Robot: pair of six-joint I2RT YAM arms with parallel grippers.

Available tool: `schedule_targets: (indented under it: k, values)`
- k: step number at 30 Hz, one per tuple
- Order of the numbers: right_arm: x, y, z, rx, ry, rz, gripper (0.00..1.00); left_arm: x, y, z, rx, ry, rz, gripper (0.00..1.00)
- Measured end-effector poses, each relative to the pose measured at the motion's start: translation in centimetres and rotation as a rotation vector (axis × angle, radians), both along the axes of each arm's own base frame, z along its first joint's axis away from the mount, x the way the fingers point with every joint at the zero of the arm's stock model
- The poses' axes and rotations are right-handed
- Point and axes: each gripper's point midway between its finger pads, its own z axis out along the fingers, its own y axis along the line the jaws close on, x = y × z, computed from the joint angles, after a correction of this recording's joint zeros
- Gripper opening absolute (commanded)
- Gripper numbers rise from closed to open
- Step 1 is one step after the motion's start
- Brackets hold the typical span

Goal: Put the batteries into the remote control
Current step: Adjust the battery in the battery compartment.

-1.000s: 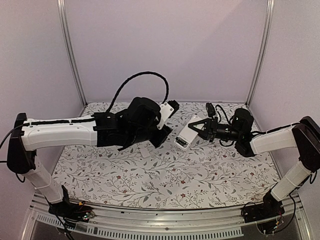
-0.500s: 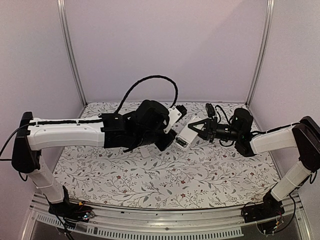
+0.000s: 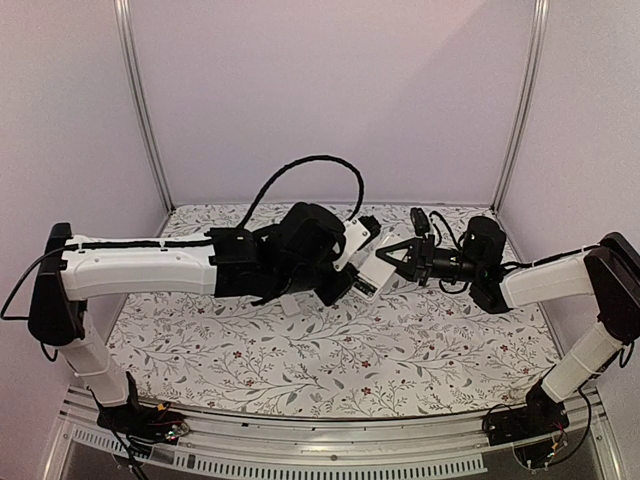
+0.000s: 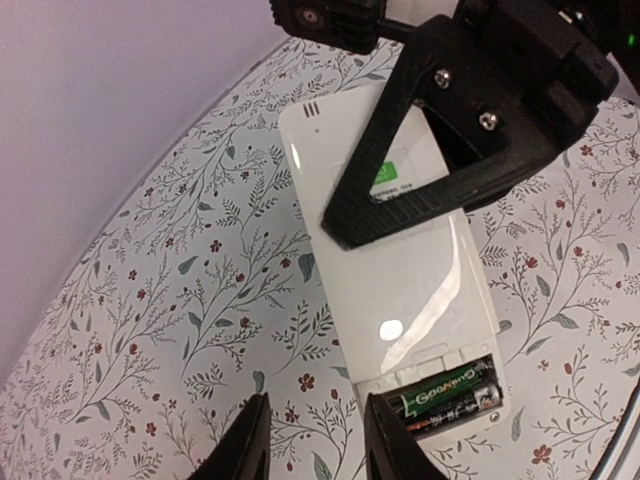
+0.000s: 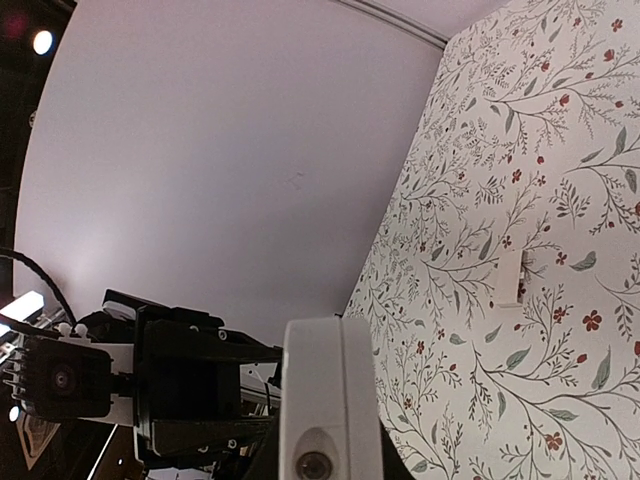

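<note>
Evidently the left end effector [image 4: 310,445] is partly open and empty, just beside the open end of the remote control [image 4: 410,290], where the batteries [image 4: 450,393] are seen lying. The remote control is clamped by the right end effector [image 3: 398,258] above the worktop [image 3: 330,360] near its far edge, long axis aimed at the left one.

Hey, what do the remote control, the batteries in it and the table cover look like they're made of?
The remote control: probably glossy white plastic; a bright light spot reflects off its smooth back. The batteries: likely metal cells in a shiny dark printed wrap with green lettering. The table cover: a matte sheet printed with a floral pattern, fabric or vinyl; I cannot tell which.
</note>
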Motion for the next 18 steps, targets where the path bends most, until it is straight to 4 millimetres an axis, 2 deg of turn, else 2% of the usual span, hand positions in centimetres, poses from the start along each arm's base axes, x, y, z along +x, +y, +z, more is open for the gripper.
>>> schedule_targets:
  k: [6, 11, 15, 18]
  values:
    - [0.0, 0.0, 0.0, 0.0, 0.005, 0.0, 0.0, 0.2, -0.1, -0.1, 0.007, -0.005, 0.005, 0.35]
    - [0.0, 0.0, 0.0, 0.001, 0.009, -0.001, 0.0, 0.4, 0.2, 0.0, 0.012, -0.015, 0.023, 0.43]
    - [0.0, 0.0, 0.0, 0.002, 0.011, 0.0, 0.0, 0.9, 0.5, 0.0, 0.015, -0.018, 0.038, 0.52]
    - [0.0, 0.0, 0.0, 0.003, 0.01, -0.001, 0.0, 1.1, 0.9, 0.4, 0.008, -0.014, 0.042, 0.55]
